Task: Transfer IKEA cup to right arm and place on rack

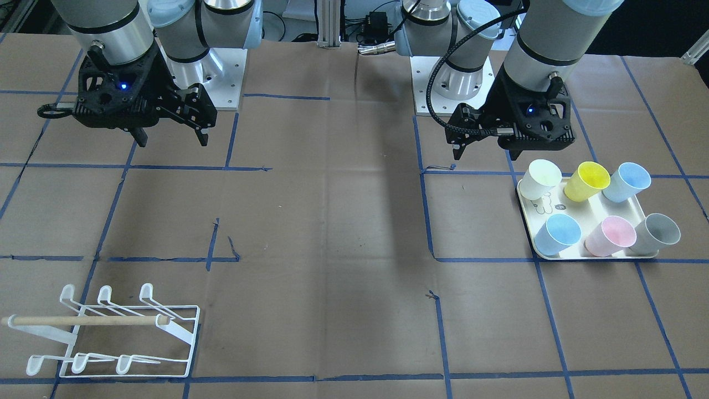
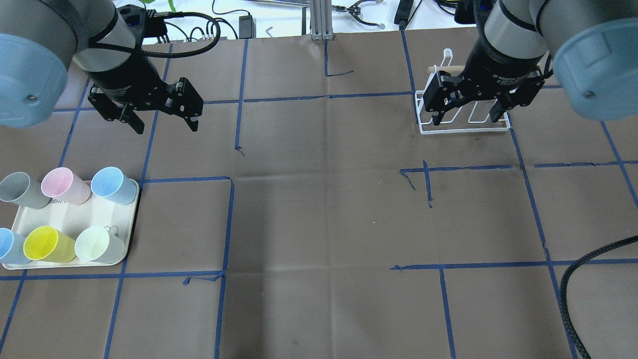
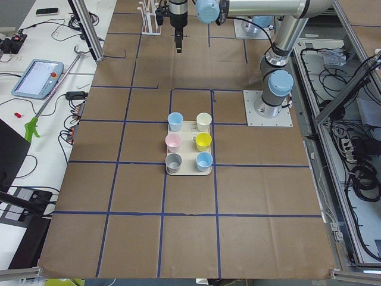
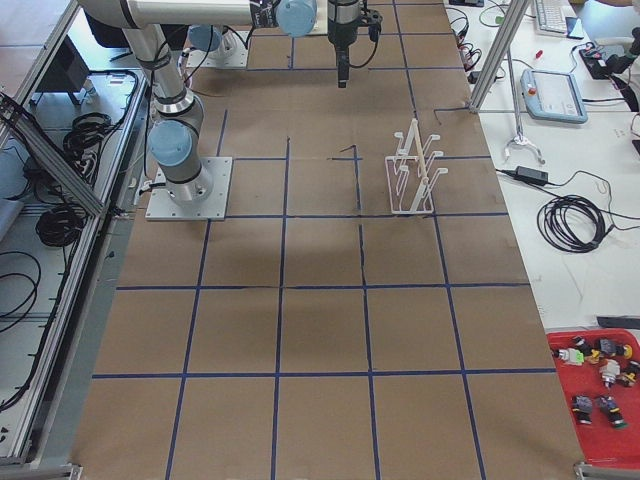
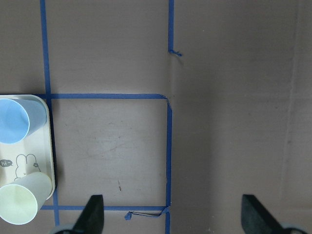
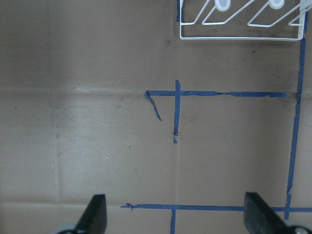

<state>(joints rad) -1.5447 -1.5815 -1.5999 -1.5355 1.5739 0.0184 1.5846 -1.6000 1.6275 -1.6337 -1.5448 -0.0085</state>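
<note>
Six smooth, tapered cups stand mouth-up in two rows on a cream rectangular tray (image 2: 75,217) with rounded corners and a raised rim: a grey cup (image 2: 20,189), a pink cup (image 2: 62,184) and a blue cup (image 2: 112,183) in the row nearer the left tool, then a second blue cup (image 2: 9,247) cut off by the overhead view's edge, a yellow cup (image 2: 47,244) and a pale whitish cup (image 2: 98,244). A small rabbit drawing shows on the tray's bare middle in the left wrist view, with a speech bubble that reads "hi". The left tool (image 2: 166,126), black and angular, hangs above the bare worktop (image 2: 319,209) beside the tray with its fingers spread wide and nothing between them. The right tool (image 2: 465,118) hangs over the far end of the worktop, likewise wide apart and empty. From overhead it hides much of the rack (image 1: 180,331), a thin white wire frame with looped prongs and a plain, pale wooden rod (image 1: 83,320) across it, standing well apart from the cups with no cup on it. The worktop is covered in creased brown paper, divided into squares by matte blue tape (image 2: 228,224) that is torn and curled at some ends.
</note>
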